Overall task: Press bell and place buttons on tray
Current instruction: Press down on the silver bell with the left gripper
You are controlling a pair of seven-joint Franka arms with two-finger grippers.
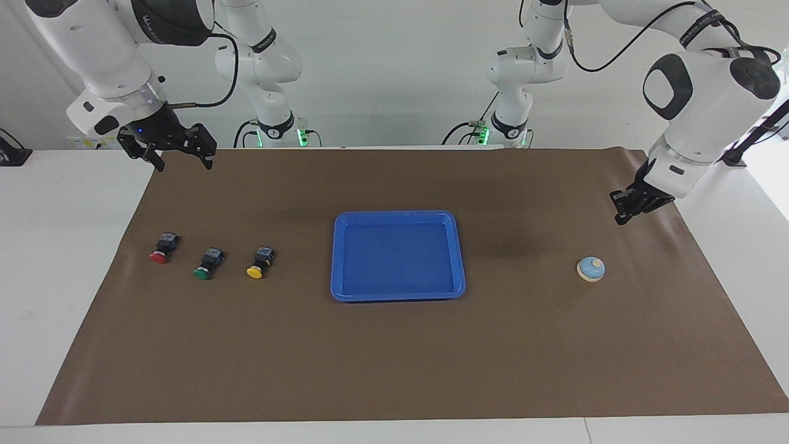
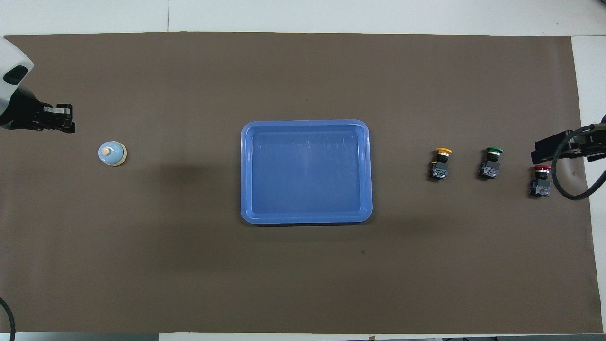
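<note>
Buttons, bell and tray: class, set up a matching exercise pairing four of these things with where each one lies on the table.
Column one:
1. red button
2. yellow button
3. tray
4. bell

Column two:
A. alone toward the left arm's end of the table
B. the button closest to the tray
C. in the middle of the brown mat
D. the button at the right arm's end of the row

Pairs: 1-D, 2-B, 3-C, 4-A
</note>
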